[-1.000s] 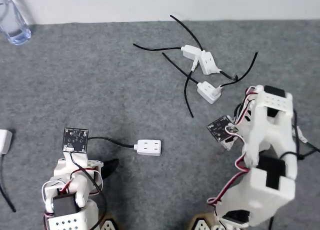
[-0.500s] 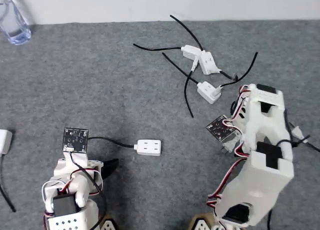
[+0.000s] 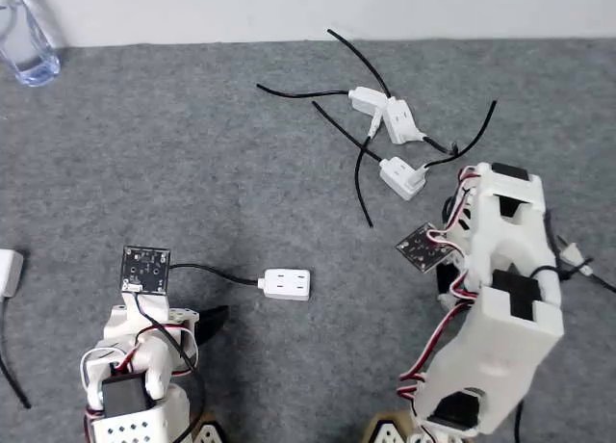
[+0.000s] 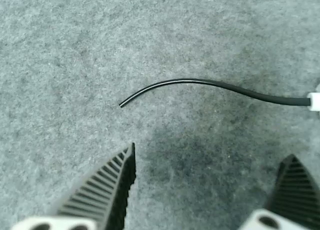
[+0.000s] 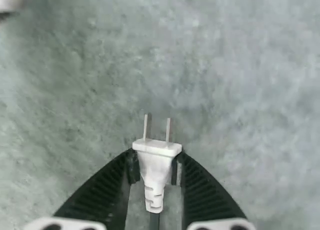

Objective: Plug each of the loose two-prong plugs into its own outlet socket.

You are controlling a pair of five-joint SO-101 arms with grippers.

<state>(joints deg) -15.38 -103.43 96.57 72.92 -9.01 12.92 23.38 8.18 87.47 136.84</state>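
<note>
Left jaws were seen spread wide with nothing between them, at 7 o'clock in the high view, low over the grey surface. A black cord was laid just beyond them. Right jaws, at 5 o'clock, were clenched on a white two-prong plug, prongs pointed away from the wrist. A white outlet socket was laid near centre, toward 6 o'clock. White plug-and-socket pieces with tangled black cords were grouped at 1 o'clock. A clear bottle was noted at 11 o'clock.
</note>
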